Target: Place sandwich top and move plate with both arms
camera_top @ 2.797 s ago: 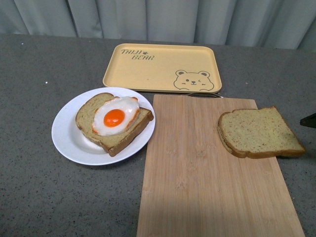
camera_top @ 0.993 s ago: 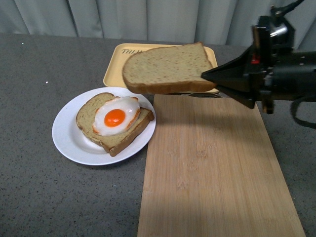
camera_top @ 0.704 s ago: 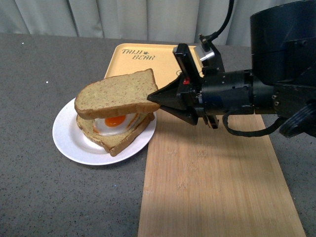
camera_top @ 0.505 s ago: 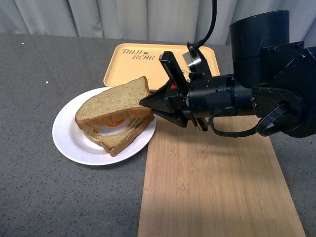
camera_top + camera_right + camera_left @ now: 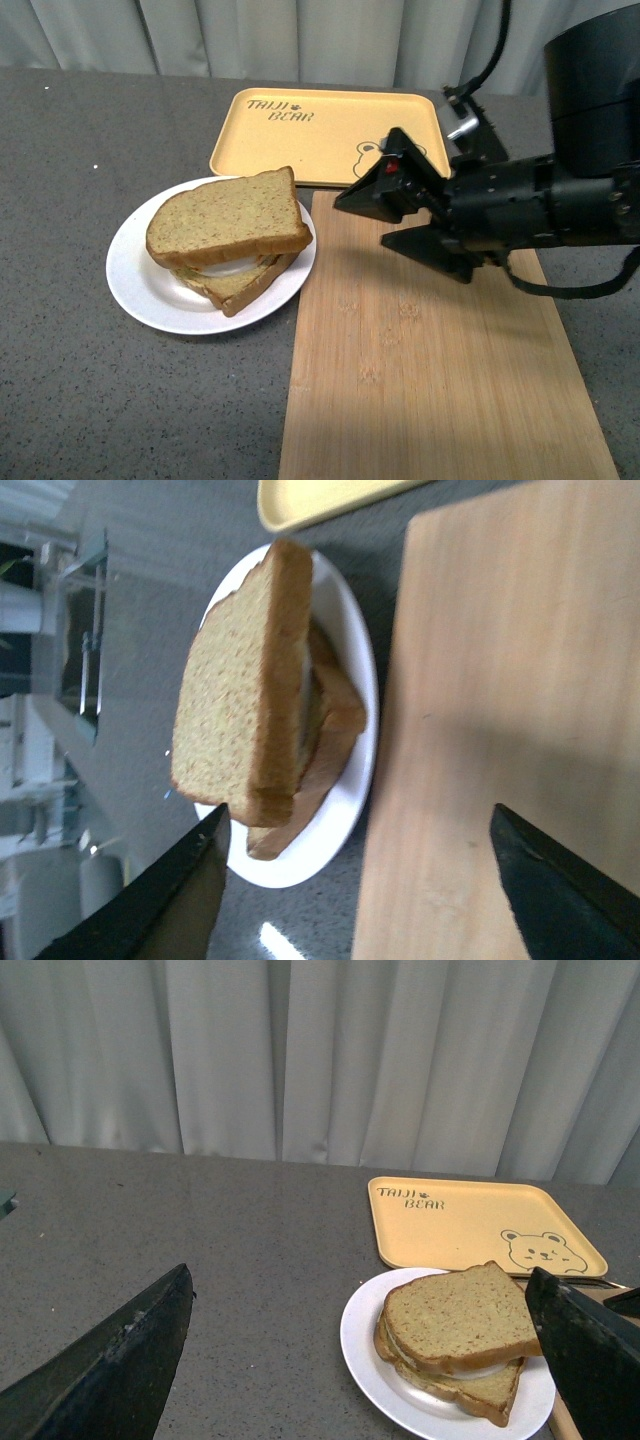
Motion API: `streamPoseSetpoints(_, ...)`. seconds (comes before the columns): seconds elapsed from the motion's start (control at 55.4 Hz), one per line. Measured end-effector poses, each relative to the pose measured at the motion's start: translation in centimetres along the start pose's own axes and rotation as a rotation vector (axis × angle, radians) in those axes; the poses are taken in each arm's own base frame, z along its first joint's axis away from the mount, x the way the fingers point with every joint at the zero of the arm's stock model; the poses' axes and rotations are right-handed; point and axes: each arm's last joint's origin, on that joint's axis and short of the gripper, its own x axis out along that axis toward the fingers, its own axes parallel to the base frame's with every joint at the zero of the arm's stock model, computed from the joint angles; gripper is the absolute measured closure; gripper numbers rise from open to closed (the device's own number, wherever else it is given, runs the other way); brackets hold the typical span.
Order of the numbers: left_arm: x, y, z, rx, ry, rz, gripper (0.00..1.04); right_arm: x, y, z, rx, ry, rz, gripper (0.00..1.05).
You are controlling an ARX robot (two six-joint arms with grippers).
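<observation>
The sandwich top (image 5: 225, 215), a plain brown slice, lies flat on the egg slice (image 5: 240, 288) on the white plate (image 5: 140, 290). My right gripper (image 5: 360, 222) hangs open over the wooden board just right of the plate, its fingers clear of the bread. In the right wrist view the sandwich top (image 5: 230, 720) and plate (image 5: 362, 670) sit beyond the spread fingers (image 5: 180, 900). The left gripper (image 5: 357, 1275) is open above the table, with the sandwich top (image 5: 460, 1310) and plate (image 5: 365, 1350) ahead of it, toward its right finger (image 5: 590, 1350). The left arm is out of the front view.
A wooden cutting board (image 5: 430, 380) lies right of the plate, touching its rim. The yellow bear-print tray (image 5: 320, 130) sits behind both. Grey curtains (image 5: 300, 1050) close the far side of the grey table (image 5: 100, 400).
The right gripper carried the slice from the board to the plate, laid it on the egg slice, opened, and drew back to the right over the board.
</observation>
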Motion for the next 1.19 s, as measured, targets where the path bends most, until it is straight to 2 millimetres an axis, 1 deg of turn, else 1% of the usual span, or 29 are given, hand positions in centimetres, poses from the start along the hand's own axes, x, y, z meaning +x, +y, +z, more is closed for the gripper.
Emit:
streamPoseSetpoints(0.036,0.0,0.0,0.0,0.0,0.0,0.0,0.07,-1.1,-0.1,0.3,-0.018,-0.046,-0.025,0.22)
streamPoseSetpoints(0.054,0.0,0.0,0.0,0.0,0.0,0.0,0.07,-1.3,-0.2,0.4,-0.024,-0.057,-0.032,0.2)
streamPoseSetpoints(0.072,0.0,0.0,0.0,0.0,0.0,0.0,0.07,-2.1,-0.2,0.6,-0.045,-0.093,-0.061,0.14)
streamPoseSetpoints(0.108,0.0,0.0,0.0,0.0,0.0,0.0,0.07,-2.9,-0.3,0.8,-0.071,-0.13,-0.1,0.09)
streamPoseSetpoints(0.126,0.0,0.0,0.0,0.0,0.0,0.0,0.07,-3.3,-0.4,0.9,-0.09,-0.156,-0.132,0.08)
streamPoseSetpoints(0.162,0.0,0.0,0.0,0.0,0.0,0.0,0.07,-3.6,-0.5,0.8,-0.154,-0.223,-0.185,0.09)
streamPoseSetpoints(0.217,0.0,0.0,0.0,0.0,0.0,0.0,0.07,-4.3,-1.0,0.5,-0.297,-0.391,-0.297,0.2)
streamPoseSetpoints(0.253,0.0,0.0,0.0,0.0,0.0,-0.001,0.07,-4.7,-1.4,0.0,-0.343,-0.446,-0.327,0.25)
streamPoseSetpoints(0.271,0.0,0.0,0.0,0.0,0.0,-0.001,0.07,-5.1,-1.6,-0.3,-0.391,-0.491,-0.382,0.29)
streamPoseSetpoints(0.289,0.0,0.0,0.0,0.0,0.0,0.0,0.07,-5.3,-1.7,-0.5,-0.407,-0.508,-0.399,0.3)
streamPoseSetpoints(0.325,0.0,0.0,0.0,0.0,0.0,0.0,0.07,-6.1,-1.9,-1.2,-0.463,-0.575,-0.46,0.38)
streamPoseSetpoints(0.343,0.0,0.0,0.0,0.0,0.0,0.0,0.07,-6.3,-2.0,-1.3,-0.477,-0.593,-0.474,0.39)
streamPoseSetpoints(0.379,0.0,0.0,0.0,0.0,0.0,0.0,0.07,-7.4,-1.8,-1.7,-0.514,-0.669,-0.519,0.46)
streamPoseSetpoints(0.397,0.0,0.0,0.0,0.0,0.0,0.0,0.07,-7.6,-1.8,-1.8,-0.533,-0.683,-0.533,0.48)
streamPoseSetpoints(0.433,0.0,0.0,0.0,0.0,0.0,0.0,0.07,-9.1,-1.3,-2.1,-0.569,-0.772,-0.564,0.56)
streamPoseSetpoints(0.469,0.0,0.0,0.0,0.0,0.0,0.0,0.07,-9.8,-1.1,-2.2,-0.588,-0.811,-0.587,0.59)
streamPoseSetpoints(0.505,0.0,0.0,0.0,0.0,0.0,0.0,0.07,-11.2,-0.4,-2.5,-0.618,-0.887,-0.599,0.68)
streamPoseSetpoints(0.541,0.0,0.0,0.0,0.0,0.0,0.0,0.07,-12.3,0.0,-2.8,-0.639,-0.931,-0.6,0.77)
streamPoseSetpoints(0.596,0.0,0.0,0.0,0.0,0.0,-0.001,0.07,-13.1,0.2,-3.3,-0.65,-0.953,-0.601,0.85)
streamPoseSetpoints(0.632,0.0,0.0,0.0,0.0,0.0,-0.001,0.07,-13.9,0.3,-3.9,-0.662,-0.956,-0.606,0.93)
streamPoseSetpoints(0.65,0.0,0.0,0.0,0.0,0.0,-0.001,0.07,-14.1,0.3,-4.2,-0.665,-0.954,-0.607,0.95)
streamPoseSetpoints(0.686,0.0,0.0,0.0,0.0,0.0,0.0,0.07,-15.1,0.4,-5.1,-0.67,-0.949,-0.611,1.02)
streamPoseSetpoints(0.704,0.0,0.0,0.0,0.0,0.0,0.0,0.07,-15.5,0.5,-5.6,-0.675,-0.949,-0.616,1.04)
streamPoseSetpoints(0.74,0.0,0.0,0.0,0.0,0.0,0.0,0.07,-16.7,0.9,-6.5,-0.68,-0.96,-0.616,1.04)
streamPoseSetpoints(0.812,0.0,0.0,0.0,0.0,0.0,0.0,0.07,-17.7,1.2,-7.2,-0.686,-0.972,-0.614,1.04)
streamPoseSetpoints(0.956,0.0,0.0,0.0,0.0,0.0,0.0,0.07,-18.8,1.4,-8.4,-0.686,-0.961,-0.615,1.04)
streamPoseSetpoints(1.083,0.0,0.0,0.0,0.0,0.0,0.0,0.07,-20.4,1.3,-9.1,-0.686,-0.968,-0.615,1.04)
streamPoseSetpoints(1.191,0.0,0.0,0.0,0.0,0.0,-0.001,0.07,-20.9,1.6,-9.7,-0.682,-0.958,-0.62,1.04)
